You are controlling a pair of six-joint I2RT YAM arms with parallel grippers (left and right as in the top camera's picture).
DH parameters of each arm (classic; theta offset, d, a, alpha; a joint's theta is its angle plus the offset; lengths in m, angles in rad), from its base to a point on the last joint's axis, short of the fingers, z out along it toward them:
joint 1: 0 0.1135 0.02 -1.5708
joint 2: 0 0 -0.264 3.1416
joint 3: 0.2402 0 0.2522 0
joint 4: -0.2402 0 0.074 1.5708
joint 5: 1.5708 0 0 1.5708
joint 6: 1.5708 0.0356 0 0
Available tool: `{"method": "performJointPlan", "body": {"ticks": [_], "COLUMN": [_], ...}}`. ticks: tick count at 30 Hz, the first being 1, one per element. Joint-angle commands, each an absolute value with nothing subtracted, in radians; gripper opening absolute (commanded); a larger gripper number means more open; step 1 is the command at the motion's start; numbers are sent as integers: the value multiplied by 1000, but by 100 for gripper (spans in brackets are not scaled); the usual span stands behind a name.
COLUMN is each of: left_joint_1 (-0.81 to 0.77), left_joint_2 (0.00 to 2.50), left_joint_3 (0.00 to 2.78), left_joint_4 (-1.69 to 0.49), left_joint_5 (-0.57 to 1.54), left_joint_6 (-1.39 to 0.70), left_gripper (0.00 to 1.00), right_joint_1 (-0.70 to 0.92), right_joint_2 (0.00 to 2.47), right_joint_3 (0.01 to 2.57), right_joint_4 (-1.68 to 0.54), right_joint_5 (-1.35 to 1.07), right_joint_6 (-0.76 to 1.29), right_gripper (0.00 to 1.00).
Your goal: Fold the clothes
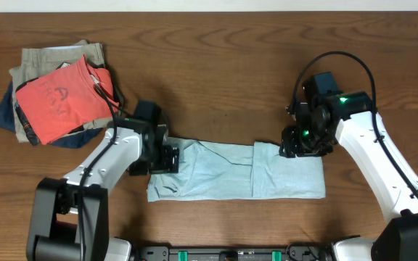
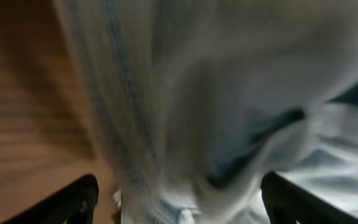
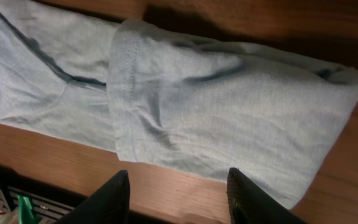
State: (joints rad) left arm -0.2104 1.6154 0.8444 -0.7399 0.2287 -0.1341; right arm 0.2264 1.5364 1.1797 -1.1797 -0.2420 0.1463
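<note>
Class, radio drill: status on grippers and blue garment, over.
Left gripper open, left end of garment. Right gripper open, right end. Garment in a long strip. Clothes pile sits apart.

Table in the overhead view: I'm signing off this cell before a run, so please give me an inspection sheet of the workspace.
Surface: wooden table, dark brown grain.
Job's things: light-blue garment lies as a long band near the front edge, its right part folded over the rest.
Clutter: red-orange T-shirt on top of a khaki garment and a navy garment, far left.
Pincers: left pincer open at the garment's left end, cloth between its fingers; right pincer open over the garment's right part, holding nothing.
Cables: black cable loops above the right arm; second cable crosses the T-shirt.
Surroundings: pale strip beyond the far edge; rig base in front.
</note>
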Motion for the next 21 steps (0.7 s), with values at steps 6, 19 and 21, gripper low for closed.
{"method": "performJointPlan", "body": {"ticks": [6,19,21], "left_joint_1": [-206,-150,-110], "left_joint_2": [1646,1624,1614], "left_joint_3": [746,860,919], "left_joint_4": [-626,-740,-815], "left_joint_5": [313,176,90], "left_joint_6": [-163,-190,-205], "left_gripper": [65,10,11], "right_joint_1": [216,184,158], "right_joint_2": [1528,1528,1528], "right_joint_3": [1195,1195,1195], "right_joint_4": [-1182,-1217,-1231], "right_joint_5": [-235,-84,-40], "right_joint_6": [160,165,168], "right_gripper": [48,47,47]}}
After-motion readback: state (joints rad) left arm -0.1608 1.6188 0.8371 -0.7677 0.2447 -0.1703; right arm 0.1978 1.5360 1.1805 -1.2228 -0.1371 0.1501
